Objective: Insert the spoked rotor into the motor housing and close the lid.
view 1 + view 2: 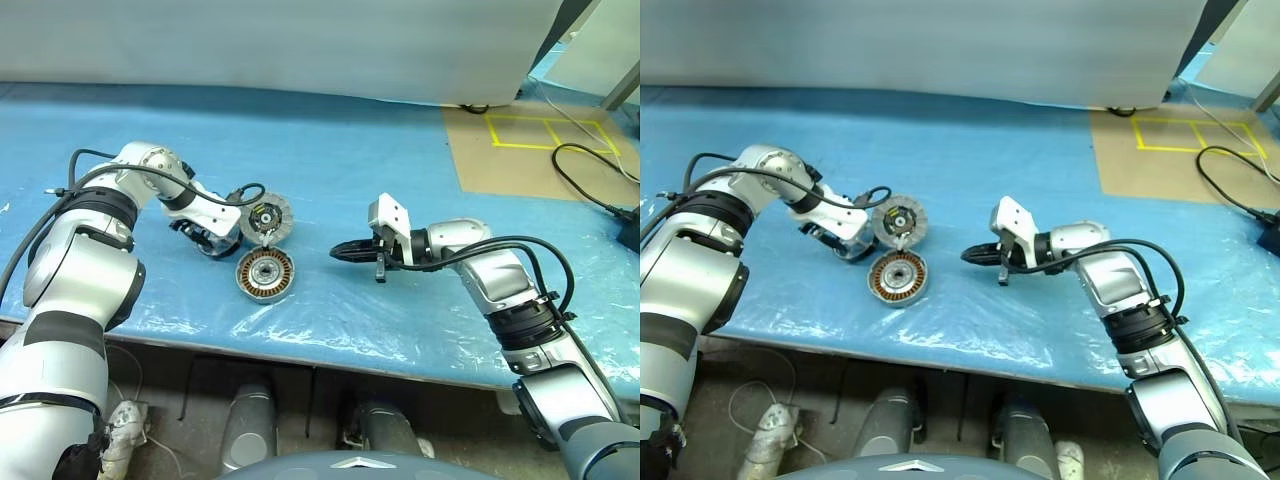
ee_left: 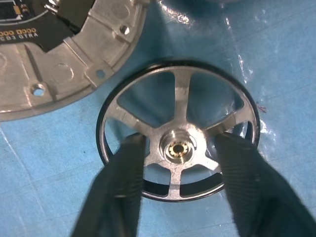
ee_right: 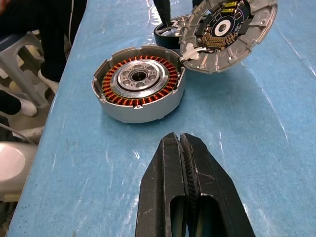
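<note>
I had the left gripper (image 2: pixel 177 163) straddling the hub of the spoked rotor (image 2: pixel 178 136), fingers between spokes but not visibly clamped, around the middle of the table's (image 1: pixel 400 170) depth beside the lid (image 1: pixel 266 222). The right gripper (image 3: pixel 181 163) was clenched empty. Next I judged: pinch, lift, centre over the motor housing (image 3: pixel 139 84).

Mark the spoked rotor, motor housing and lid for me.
spoked rotor (image 2: pixel 180 148): left wrist view, on its central hub.
motor housing (image 3: pixel 138 78): right wrist view, on the hub inside the copper windings.
lid (image 3: pixel 224 29): right wrist view, on its dark inner centre.
</note>
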Robot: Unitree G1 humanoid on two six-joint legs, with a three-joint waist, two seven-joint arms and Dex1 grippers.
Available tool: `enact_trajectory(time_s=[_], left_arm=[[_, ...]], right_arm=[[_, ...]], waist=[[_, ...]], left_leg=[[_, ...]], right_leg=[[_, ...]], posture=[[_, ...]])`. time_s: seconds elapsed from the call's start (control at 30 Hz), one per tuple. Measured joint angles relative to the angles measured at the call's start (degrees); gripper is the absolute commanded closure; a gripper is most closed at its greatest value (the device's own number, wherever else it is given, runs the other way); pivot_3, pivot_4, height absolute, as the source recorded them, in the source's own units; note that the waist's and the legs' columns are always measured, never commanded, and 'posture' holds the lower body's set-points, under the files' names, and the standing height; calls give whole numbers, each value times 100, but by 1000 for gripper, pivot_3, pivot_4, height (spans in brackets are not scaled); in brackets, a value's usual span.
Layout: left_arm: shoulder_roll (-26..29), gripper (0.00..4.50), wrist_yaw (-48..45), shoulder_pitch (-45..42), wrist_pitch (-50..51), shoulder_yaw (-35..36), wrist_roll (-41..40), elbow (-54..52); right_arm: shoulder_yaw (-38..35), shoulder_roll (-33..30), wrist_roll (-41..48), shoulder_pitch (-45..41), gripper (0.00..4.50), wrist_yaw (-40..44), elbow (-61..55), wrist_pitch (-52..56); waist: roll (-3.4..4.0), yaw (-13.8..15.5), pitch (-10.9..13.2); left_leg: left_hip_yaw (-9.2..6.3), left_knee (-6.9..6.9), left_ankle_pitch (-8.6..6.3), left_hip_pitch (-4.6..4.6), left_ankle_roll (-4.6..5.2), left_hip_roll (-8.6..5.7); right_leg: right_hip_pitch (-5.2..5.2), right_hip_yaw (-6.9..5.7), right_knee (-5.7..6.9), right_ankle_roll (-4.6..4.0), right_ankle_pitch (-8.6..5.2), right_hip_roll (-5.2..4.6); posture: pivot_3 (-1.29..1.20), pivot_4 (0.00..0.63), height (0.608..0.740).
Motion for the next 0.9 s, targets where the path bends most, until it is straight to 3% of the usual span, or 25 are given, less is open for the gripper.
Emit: enact_trajectory(time_s=[0.53, 0.77, 0.9], left_arm=[[-23, 3175, 118, 53, 74, 38, -28, -21], [-1, 3175, -213, 311, 164, 455, -623, -173], [353, 3175, -679, 444, 158, 671, -1029, -515]], right_arm=[[0, -1, -24, 64, 4500, 3, 158, -159], [-4, 39, 30, 18, 4500, -44, 112, 44], [-66, 40, 109, -116, 4500, -44, 114, 106]], waist=[[0, 5, 0], [0, 9, 0], [0, -35, 0]], left_leg=[[1, 1, 0, 9, 0, -1], [1, 2, 0, 5, 1, 0], [4, -1, 0, 3, 1, 5]], right_leg=[[7, 2, 3, 0, 0, -1], [4, 1, 3, -1, 0, -1], [-3, 2, 3, -3, -2, 0]], posture=[[0, 150, 740], [0, 150, 740], [0, 150, 740]])
